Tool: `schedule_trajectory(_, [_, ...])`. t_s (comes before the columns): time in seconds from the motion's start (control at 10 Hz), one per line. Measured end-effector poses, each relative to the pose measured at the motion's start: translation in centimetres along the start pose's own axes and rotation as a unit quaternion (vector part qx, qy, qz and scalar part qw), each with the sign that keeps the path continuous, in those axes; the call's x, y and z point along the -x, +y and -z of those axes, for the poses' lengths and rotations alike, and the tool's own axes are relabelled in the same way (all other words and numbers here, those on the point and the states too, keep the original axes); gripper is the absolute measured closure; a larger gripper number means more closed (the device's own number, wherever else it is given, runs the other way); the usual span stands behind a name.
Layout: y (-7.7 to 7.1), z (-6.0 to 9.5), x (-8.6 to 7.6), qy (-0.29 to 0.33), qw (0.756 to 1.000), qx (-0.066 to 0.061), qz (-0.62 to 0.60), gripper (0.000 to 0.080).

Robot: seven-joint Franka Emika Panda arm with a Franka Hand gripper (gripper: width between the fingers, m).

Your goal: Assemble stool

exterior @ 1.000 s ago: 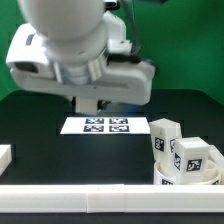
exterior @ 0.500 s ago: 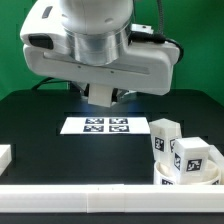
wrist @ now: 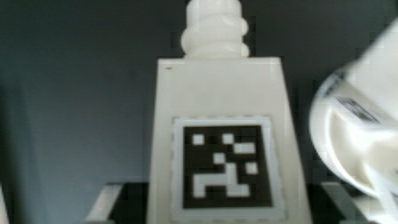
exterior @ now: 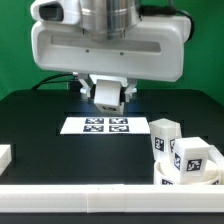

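Note:
My gripper (exterior: 107, 96) is shut on a white stool leg (wrist: 221, 110) and holds it in the air above the marker board. In the wrist view the leg fills the middle, its black-and-white tag (wrist: 222, 162) facing the camera and its ribbed peg end (wrist: 214, 30) pointing away. The dark fingers (wrist: 121, 201) press on both of its sides. The round white seat (exterior: 186, 181) sits at the exterior view's lower right, with two tagged legs (exterior: 190, 156) standing in it. Its rim shows blurred in the wrist view (wrist: 365, 130).
The marker board (exterior: 105, 125) lies flat on the black table behind the middle. A plain white bar (exterior: 90, 201) runs along the front edge. A small white block (exterior: 5, 155) sits at the exterior view's left edge.
The arm has swung toward the exterior view's right and turned, carrying the held leg a little right and up. The seat and the legs in it have not moved.

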State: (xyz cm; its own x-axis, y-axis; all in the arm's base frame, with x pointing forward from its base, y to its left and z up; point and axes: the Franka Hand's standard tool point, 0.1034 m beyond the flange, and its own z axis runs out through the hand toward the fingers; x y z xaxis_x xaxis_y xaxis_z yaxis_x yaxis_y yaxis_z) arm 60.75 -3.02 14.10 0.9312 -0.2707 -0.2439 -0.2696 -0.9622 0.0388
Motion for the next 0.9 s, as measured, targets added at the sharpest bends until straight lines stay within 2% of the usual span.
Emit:
schedule_trajectory(0.1, [-0.6,0.6,0.2,0.033,0.999,-0.007,-0.002,0.0462])
schedule_trajectory(0.5, [-1.4,0.4,-1.1,0.182,0.983,-0.020,0.003,0.0462])
schedule_trajectory(0.8, [-4.6,2.1,-1.3,0.281,0.959,-0.032,0.019,0.0462])
schedule_trajectory(0.9, [-5.9,2.9,-1.3,0.303,0.952,-0.042,0.011,0.0462])
